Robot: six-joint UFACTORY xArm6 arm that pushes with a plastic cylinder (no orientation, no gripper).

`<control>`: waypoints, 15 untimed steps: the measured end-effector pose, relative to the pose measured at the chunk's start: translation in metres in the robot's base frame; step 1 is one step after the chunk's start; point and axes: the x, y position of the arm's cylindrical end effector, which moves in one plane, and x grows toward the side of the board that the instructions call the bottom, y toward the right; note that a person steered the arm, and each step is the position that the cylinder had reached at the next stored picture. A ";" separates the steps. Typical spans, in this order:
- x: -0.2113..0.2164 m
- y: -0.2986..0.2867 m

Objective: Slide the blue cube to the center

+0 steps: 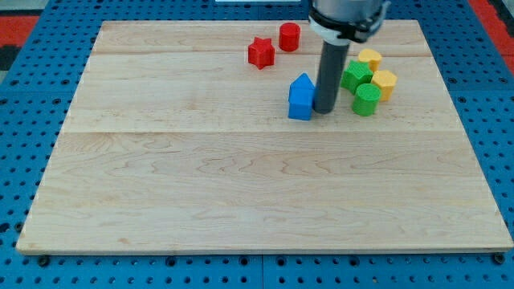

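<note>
The blue blocks [302, 97] sit right of the board's centre, toward the view's top; two blue shapes seem to stand together, a cube at the front and a pointed piece behind it. My tip [324, 110] is down on the board, touching the blue blocks' right side. The rod rises from there to the view's top edge.
A red star [260, 52] and a red cylinder [289, 36] lie near the view's top. Right of my tip are a green star [356, 75], a green cylinder [366, 99], and two yellow blocks [384, 83] [370, 58]. The wooden board [241, 201] lies on a blue surface.
</note>
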 end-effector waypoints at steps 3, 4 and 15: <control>-0.107 -0.076; -0.088 -0.063; 0.011 -0.122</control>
